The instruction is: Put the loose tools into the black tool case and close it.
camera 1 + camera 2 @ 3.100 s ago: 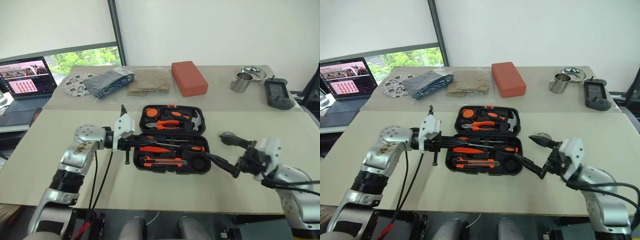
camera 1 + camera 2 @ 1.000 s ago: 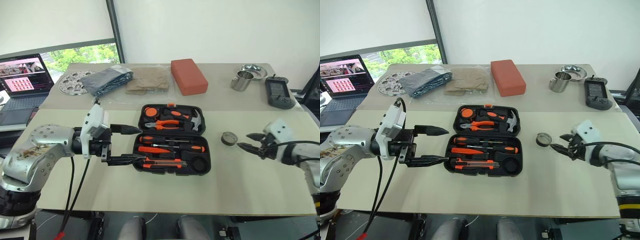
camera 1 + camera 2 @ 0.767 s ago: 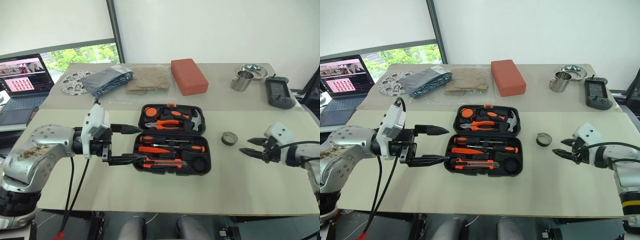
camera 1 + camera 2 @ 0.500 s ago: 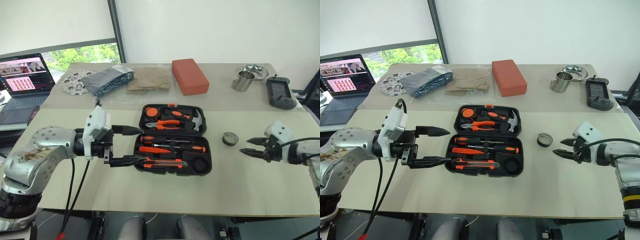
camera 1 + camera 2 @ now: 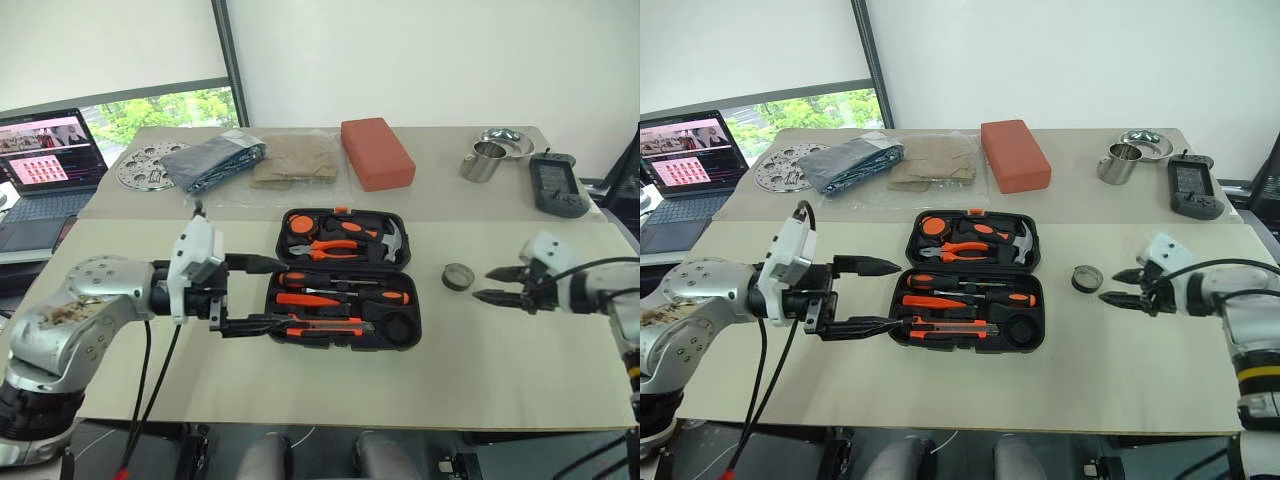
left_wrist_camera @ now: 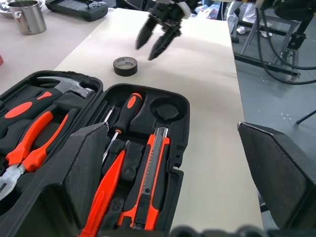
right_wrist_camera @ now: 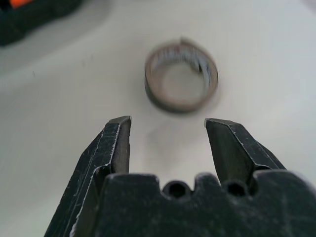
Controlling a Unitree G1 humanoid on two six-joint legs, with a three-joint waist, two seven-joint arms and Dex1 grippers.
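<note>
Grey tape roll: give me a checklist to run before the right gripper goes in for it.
1. Small round grey tape roll lies free on the beige table, right of the case: ok.
2. Right gripper open, nothing held: ok.
3. Its fingers aimed at the roll, not yet around it: ok.
4. Black hinged plastic tool case open: ok.
5. Round slot in the case empty: ok.
6. Left gripper open at the case's left edge, away from the roll: ok.
</note>
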